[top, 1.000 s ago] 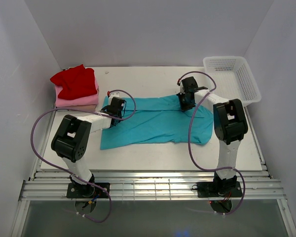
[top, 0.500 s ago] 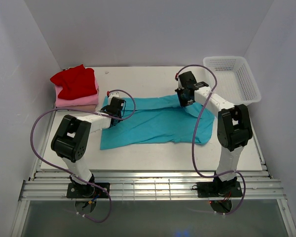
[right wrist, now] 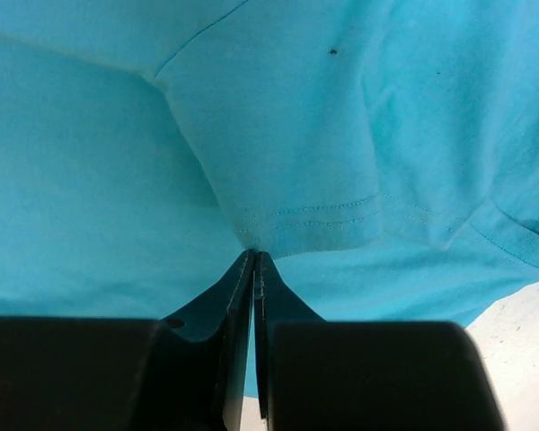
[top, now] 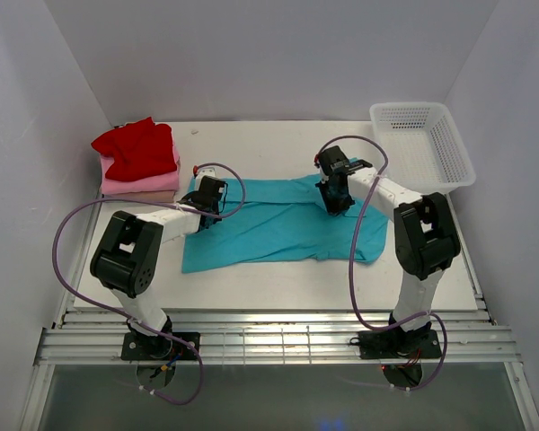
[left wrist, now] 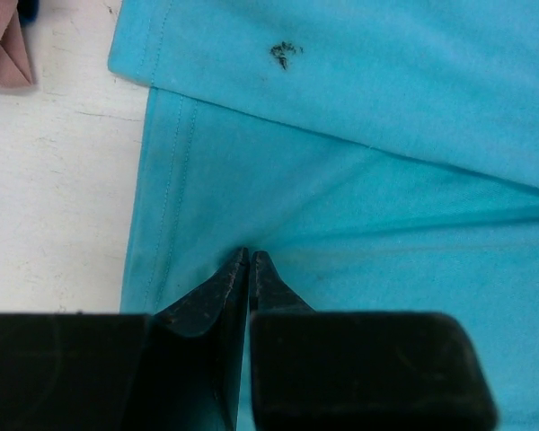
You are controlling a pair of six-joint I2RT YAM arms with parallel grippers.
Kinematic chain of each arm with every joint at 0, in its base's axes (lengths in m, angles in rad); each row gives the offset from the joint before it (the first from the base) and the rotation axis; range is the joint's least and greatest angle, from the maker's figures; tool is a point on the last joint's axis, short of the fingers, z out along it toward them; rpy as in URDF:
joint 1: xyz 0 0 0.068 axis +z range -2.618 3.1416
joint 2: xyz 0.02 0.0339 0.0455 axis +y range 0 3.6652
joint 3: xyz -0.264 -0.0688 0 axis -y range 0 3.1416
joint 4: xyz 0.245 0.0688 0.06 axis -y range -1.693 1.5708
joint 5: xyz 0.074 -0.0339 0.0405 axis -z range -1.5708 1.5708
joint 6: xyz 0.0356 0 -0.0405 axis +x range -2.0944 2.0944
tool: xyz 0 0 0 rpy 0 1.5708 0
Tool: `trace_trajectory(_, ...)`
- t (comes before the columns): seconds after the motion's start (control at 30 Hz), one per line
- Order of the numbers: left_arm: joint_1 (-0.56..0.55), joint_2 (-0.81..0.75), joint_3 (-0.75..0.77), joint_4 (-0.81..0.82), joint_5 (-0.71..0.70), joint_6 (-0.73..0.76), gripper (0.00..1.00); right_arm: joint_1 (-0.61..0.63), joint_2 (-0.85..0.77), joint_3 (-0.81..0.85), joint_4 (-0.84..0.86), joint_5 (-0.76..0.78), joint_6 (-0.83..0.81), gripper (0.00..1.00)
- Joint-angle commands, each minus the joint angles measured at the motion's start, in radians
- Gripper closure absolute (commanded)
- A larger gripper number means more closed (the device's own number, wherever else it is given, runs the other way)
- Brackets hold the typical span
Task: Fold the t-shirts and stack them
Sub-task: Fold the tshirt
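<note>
The left tool [left wrist: 250, 258] has its two black fingers pressed together, nipping a pinch of the teal t-shirt [left wrist: 386, 135] at their tips. Creases in the cloth run into that point, and a stitched hem runs up just to its left. Beyond the hem lies bare white worktop [left wrist: 54, 180]. A small dark speck [left wrist: 286, 52] marks the cloth further ahead, and a corner of pinkish cloth [left wrist: 4, 54] shows at the top left edge of this wrist view. The right tool [right wrist: 253, 258] is likewise clamped tight. Its tips meet on teal fabric right at the double-stitched hem of a short sleeve [right wrist: 314, 180], which lies over more of the same shirt. From above, the left tool sits on the shirt's left end and the right tool well inside its far edge, right of the middle. The shirt lies spread and rumpled across the middle of the worktop, its long side running left to right. Near it, at the far left corner, is a stack: a red t-shirt [top: 136, 148] on top of a pink t-shirt [top: 148, 184], with a sliver of beige cloth [top: 153, 195] beneath. A white mesh basket [top: 411, 108] sits at the far right corner.
</note>
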Motion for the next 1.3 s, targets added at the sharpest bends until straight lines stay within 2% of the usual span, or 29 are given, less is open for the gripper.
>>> trace_trajectory(0.0, 0.005, -0.058, -0.008, -0.012, 0.005, 0.003, 0.83, 0.023, -0.055, -0.019, -0.035, 0.019, 0.02, 0.92)
trace_trajectory(0.2, 0.005, -0.055, -0.008, -0.012, 0.017, -0.002, 0.84, 0.038, -0.065, -0.031, -0.055, -0.029, 0.011, 0.92)
trace_trajectory(0.27, 0.003, -0.055, -0.003, -0.013, 0.026, -0.005, 0.84, 0.038, -0.058, -0.026, -0.06, -0.03, 0.002, 0.85)
trace_trajectory(0.37, 0.003, -0.064, 0.02, -0.009, 0.049, -0.009, 0.84, 0.038, -0.075, -0.002, -0.041, 0.052, 0.011, 0.76)
trace_trajectory(0.47, 0.003, -0.104, 0.053, 0.034, 0.06, -0.002, 0.86, 0.037, -0.114, 0.041, 0.02, 0.12, 0.02, 0.74)
trace_trajectory(0.57, 0.003, -0.15, 0.069, 0.121, 0.074, 0.031, 0.93, 0.02, -0.109, 0.098, 0.084, 0.149, 0.022, 0.73)
trace_trajectory(0.6, 0.003, -0.156, 0.073, 0.135, 0.07, 0.04, 0.96, 0.012, -0.095, 0.15, 0.089, 0.154, 0.028, 0.73)
trace_trajectory(0.7, 0.008, -0.138, 0.115, 0.192, 0.027, 0.072, 0.99, -0.02, -0.021, 0.252, 0.114, 0.16, 0.034, 0.92)
trace_trajectory(0.9, 0.075, 0.003, 0.228, 0.214, 0.048, 0.089, 1.0, -0.078, 0.187, 0.42, 0.131, 0.169, 0.03, 0.92)
trace_trajectory(1.03, 0.126, 0.152, 0.286, 0.202, 0.069, 0.084, 1.0, -0.124, 0.307, 0.532, 0.135, 0.168, 0.027, 0.92)
trace_trajectory(1.13, 0.14, 0.209, 0.299, 0.211, 0.091, 0.075, 1.0, -0.158, 0.382, 0.557, 0.146, 0.146, 0.031, 0.92)
trace_trajectory(1.27, 0.145, 0.267, 0.326, 0.205, 0.096, 0.074, 1.0, -0.193, 0.404, 0.54, 0.174, 0.117, 0.037, 0.92)
